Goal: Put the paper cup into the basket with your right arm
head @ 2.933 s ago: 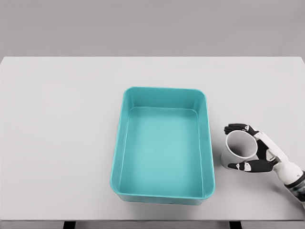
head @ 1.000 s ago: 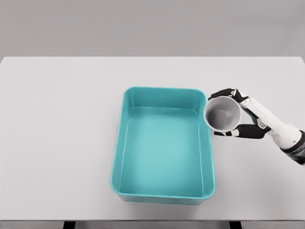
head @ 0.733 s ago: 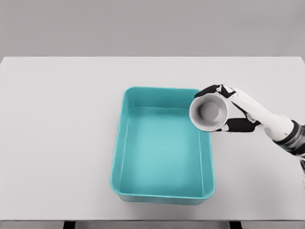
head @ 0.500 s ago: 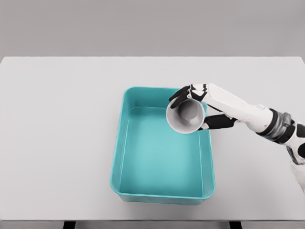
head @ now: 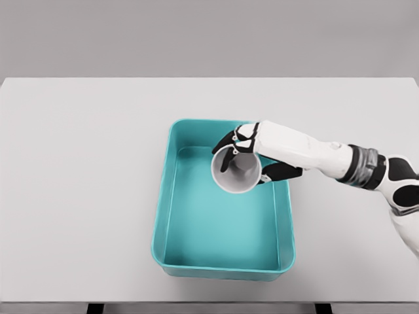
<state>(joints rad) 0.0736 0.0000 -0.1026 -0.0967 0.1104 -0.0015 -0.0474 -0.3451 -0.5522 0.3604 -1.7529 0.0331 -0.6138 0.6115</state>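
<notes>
**Cup held over the basket's far half**

Pale grey table [head: 78,196] fills your view from the near edge to the flat grey wall behind it, and you have one arm in the scene, entering from the right.

Nearest to you sits the front wall of the teal basket [head: 162,222], a rounded rectangular tub resting flat on the table, its long sides running away from you. Its floor shows bare along the near half.

Moving further in, you see the paper cup [head: 236,171] over the far right part of the basket's interior, inside the outline of the rim. It is tipped so its open mouth faces toward you and slightly down; you look into its grey inside. Whether it touches the basket floor you cannot tell from this angle.

Your right hand [head: 252,154] is closed around that cup. Dark fingers [head: 228,141] wrap over the cup's far upper side, and the thumb presses against its right side below them. The white back of the hand faces up. From there the forearm stretches out nearly straight, crossing the basket's right rim and sloping gently down to the right, past a grey wrist band to the picture's right edge.
</notes>
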